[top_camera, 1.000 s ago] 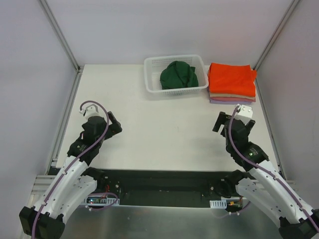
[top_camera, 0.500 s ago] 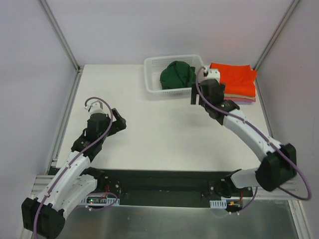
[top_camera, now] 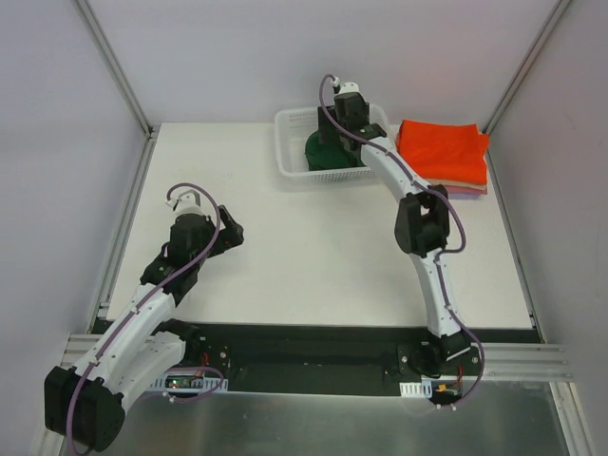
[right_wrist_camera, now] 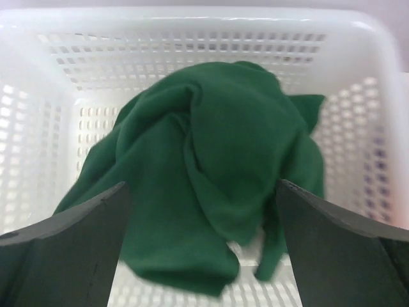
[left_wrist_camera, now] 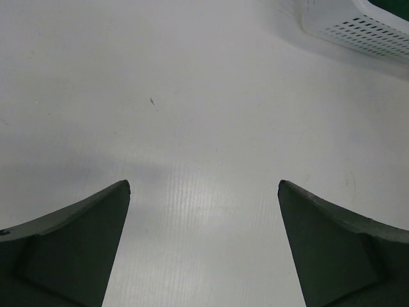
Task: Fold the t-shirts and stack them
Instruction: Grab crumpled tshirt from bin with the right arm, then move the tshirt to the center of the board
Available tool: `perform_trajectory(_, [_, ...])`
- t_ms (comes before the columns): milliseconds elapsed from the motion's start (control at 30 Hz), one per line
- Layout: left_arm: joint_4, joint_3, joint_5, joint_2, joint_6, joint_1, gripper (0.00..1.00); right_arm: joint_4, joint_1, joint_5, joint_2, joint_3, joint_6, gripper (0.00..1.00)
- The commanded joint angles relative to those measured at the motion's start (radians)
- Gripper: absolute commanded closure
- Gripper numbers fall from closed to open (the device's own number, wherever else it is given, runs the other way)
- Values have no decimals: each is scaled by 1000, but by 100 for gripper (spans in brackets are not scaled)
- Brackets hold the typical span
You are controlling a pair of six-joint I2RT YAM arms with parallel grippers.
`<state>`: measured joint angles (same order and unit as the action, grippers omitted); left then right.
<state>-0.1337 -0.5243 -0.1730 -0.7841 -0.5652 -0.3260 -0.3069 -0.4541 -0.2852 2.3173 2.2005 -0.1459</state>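
Observation:
A crumpled dark green t-shirt (right_wrist_camera: 204,166) lies in the white mesh basket (top_camera: 290,152) at the back of the table; it also shows in the top view (top_camera: 318,152). My right gripper (right_wrist_camera: 203,192) hangs open just above it, jaws wide, not touching the cloth; in the top view the gripper (top_camera: 337,128) is over the basket. A folded stack with the orange t-shirt (top_camera: 442,152) on top sits right of the basket, tan and lilac edges below. My left gripper (left_wrist_camera: 203,188) is open and empty over bare table, at the left (top_camera: 228,233).
The basket's corner (left_wrist_camera: 358,22) shows at the upper right of the left wrist view. Metal frame rails run along the table's left and right sides. The right arm stretches across the table's right half toward the basket.
My right arm has swung from the near right up and left to above the basket. The left gripper has shifted slightly forward.

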Motion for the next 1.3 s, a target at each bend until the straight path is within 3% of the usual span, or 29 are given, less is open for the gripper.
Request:
perform_trajectory(0, [40,4,-14,-10,14,4,1,-44,8,76,209,233,29,4])
perform_trajectory(133, [40,6,-26,-14,16,4,1,-44,15,168,304,286,182,3])
perform_trajectory(167, [40,6,-28,-12,18,4,1,-23,15,172,306,281,204,9])
perform_trajectory(233, [40,9,-31,-7,16,4,1,21,17,161,303,257,236,39])
perform_trajectory(300, [40,12,-31,0,16,4,1,26,23,158,301,268,287,97])
perform_trajectory(333, [40,14,-34,5,16,4,1,44,26,178,295,263,298,99])
perform_trajectory(500, [39,26,-25,45,14,4,1,185,34,354,194,275,310,99])
perform_trajectory(667, [39,35,32,86,16,4,1,302,25,458,-53,263,293,100])
perform_trajectory(867, [37,43,72,112,-2,4,1,302,-47,601,-378,119,212,99])
perform_trajectory(1067, [34,52,79,118,-22,4,1,212,-164,740,-553,41,201,99])
perform_trajectory(1267, [-46,41,76,144,-70,4,1,261,-219,629,-716,-204,215,98])
